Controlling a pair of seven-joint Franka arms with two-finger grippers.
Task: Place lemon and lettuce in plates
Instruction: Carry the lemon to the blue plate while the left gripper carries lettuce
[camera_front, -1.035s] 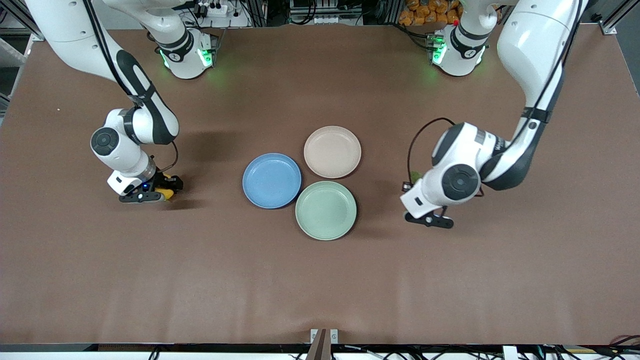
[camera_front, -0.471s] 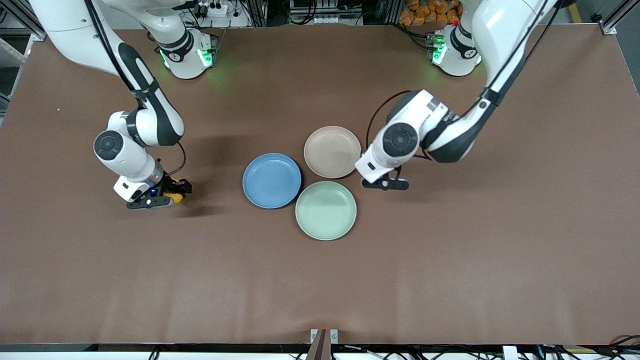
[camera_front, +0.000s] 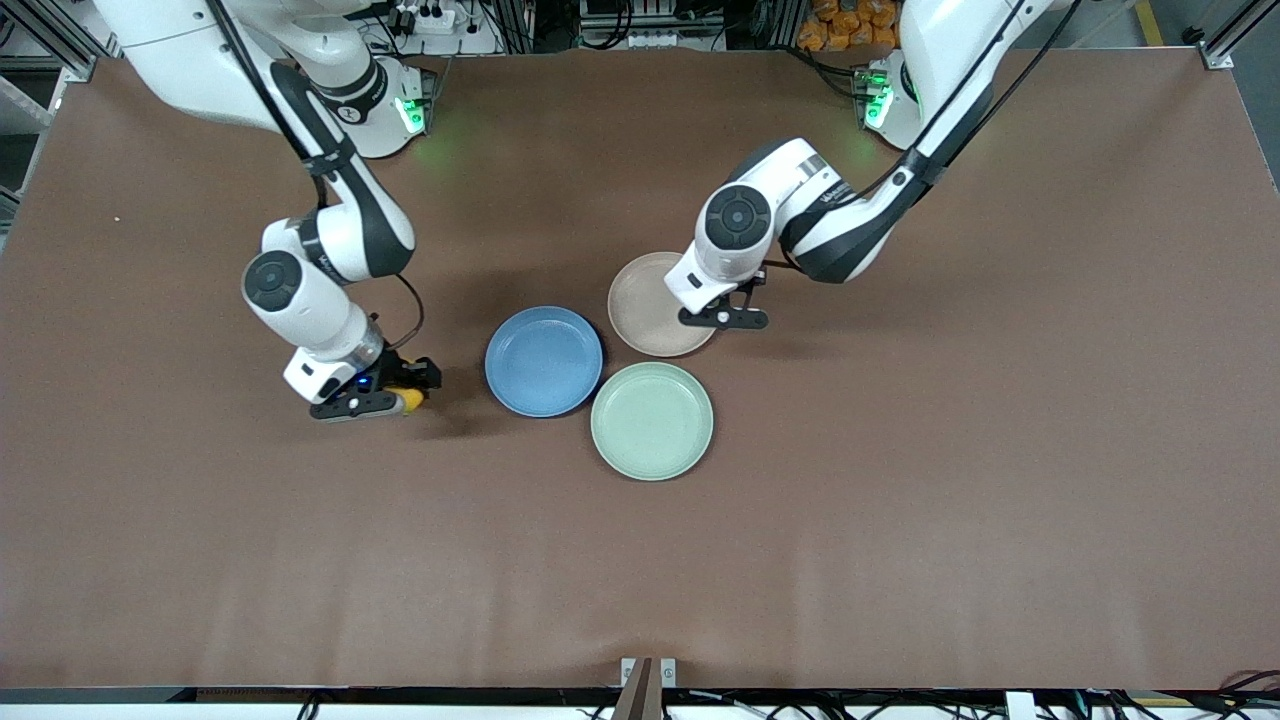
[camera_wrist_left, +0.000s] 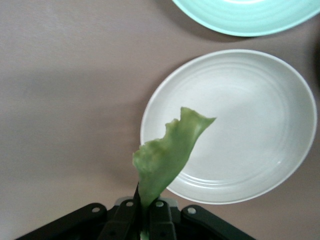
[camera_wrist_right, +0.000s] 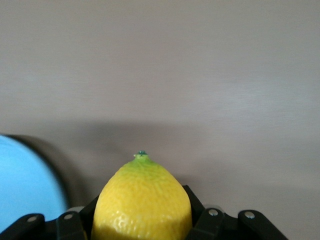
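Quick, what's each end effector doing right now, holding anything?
Left end effector: closed on the lettuce, over the beige-pink plate.
Right end effector: closed on the lemon, beside the blue plate.

Round, shallow, matte pale mint-green plate (camera_front: 651, 420) resting on the brown matte tabletop (camera_front: 900, 550), about midway between its two ends, well clear of every edge and corner.

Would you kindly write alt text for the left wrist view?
The left gripper holds a green lettuce leaf over the rim of a pale beige-pink plate on the brown table. A mint-green plate lies beside it.
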